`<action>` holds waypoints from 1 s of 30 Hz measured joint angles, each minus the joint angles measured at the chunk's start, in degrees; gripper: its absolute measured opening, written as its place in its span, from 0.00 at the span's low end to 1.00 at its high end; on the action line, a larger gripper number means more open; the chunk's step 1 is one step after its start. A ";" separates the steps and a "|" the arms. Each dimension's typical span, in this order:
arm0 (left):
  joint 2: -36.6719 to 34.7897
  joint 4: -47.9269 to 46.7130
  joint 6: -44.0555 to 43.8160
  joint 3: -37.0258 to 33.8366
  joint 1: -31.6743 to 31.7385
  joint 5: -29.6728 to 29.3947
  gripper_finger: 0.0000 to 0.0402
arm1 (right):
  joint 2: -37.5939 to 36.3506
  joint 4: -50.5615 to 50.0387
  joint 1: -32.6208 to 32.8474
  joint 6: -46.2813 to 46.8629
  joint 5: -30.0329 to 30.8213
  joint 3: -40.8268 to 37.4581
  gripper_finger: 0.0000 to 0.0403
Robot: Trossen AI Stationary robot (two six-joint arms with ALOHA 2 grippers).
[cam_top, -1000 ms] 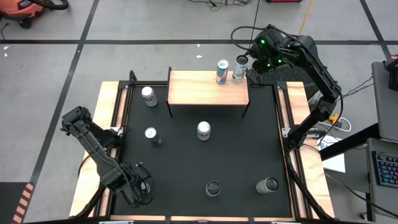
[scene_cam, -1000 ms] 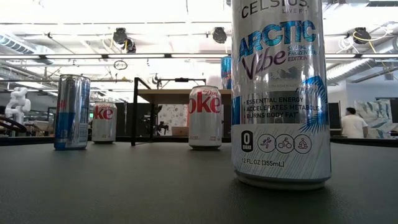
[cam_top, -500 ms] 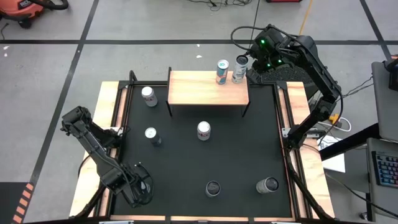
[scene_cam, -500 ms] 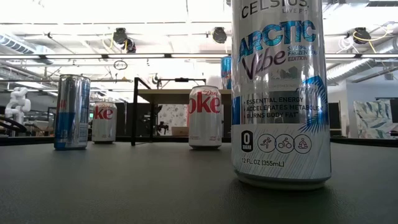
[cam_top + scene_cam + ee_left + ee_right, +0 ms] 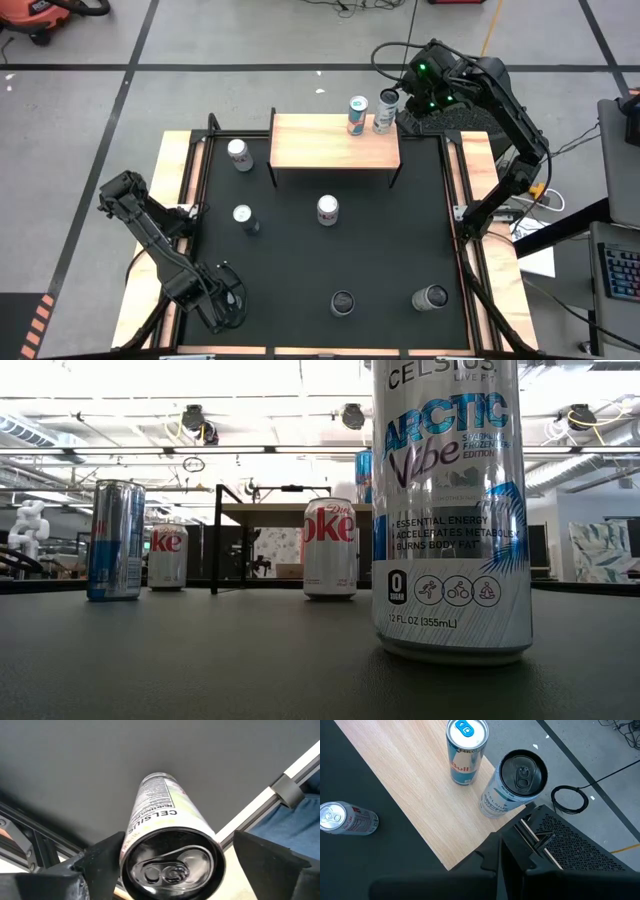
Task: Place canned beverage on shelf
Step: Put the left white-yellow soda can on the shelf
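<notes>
Black matting covers the worktop (image 5: 400, 250), where the left claw (image 5: 170, 865) straddles an upright pale Celsius can (image 5: 167, 845) at the near-left corner, fingers narrowing slightly since a second ago (apparently starting its grasp, not yet clamped). Two cans already stand on the light wooden shelf (image 5: 320, 140); the right claw (image 5: 517, 857) hovers shut beside them.

Both arms read dark, near-black, built of chunky jointed segments. The right arm (image 5: 505, 110) carries three small green lights glowing on its wrist housing, close by the shelf's (image 5: 335, 142) far corner, and a black cable loops off the back of that wrist. The left arm (image 5: 160, 245) is the same matte black, with boxy links and a rounded joint block at its upper end. The left end effector (image 5: 175, 857) shows two broad, flat black fingers (image 5: 100, 860) with angular edges. The right end effector (image 5: 502, 857) has black fingers too, and pale metal rails of the table's frame lie beyond them.
</notes>
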 joint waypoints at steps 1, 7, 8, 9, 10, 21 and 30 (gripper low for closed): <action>0.00 0.00 0.02 0.00 0.00 0.00 0.85 | 0.00 0.00 0.01 0.00 0.00 0.00 0.00; 0.00 -0.16 0.02 0.00 0.00 0.00 0.70 | 0.00 -0.01 0.01 0.00 0.00 0.00 0.00; 0.00 -0.21 0.02 0.00 0.00 0.01 0.67 | 0.00 0.00 0.00 0.00 0.00 0.00 0.00; 0.00 -0.24 0.02 0.00 0.00 0.00 0.65 | 0.00 0.00 0.01 0.00 0.00 0.00 0.00; 0.00 -0.29 0.04 0.00 0.00 0.02 0.63 | 0.00 0.00 0.00 0.00 0.00 0.00 0.00; 0.00 -0.52 6.52 0.00 2.47 0.72 0.61 | 0.02 0.76 0.02 0.28 -0.02 0.00 0.00; 0.04 -0.76 22.06 0.00 10.67 3.29 0.61 | 0.02 1.25 0.02 0.02 -0.02 0.00 0.00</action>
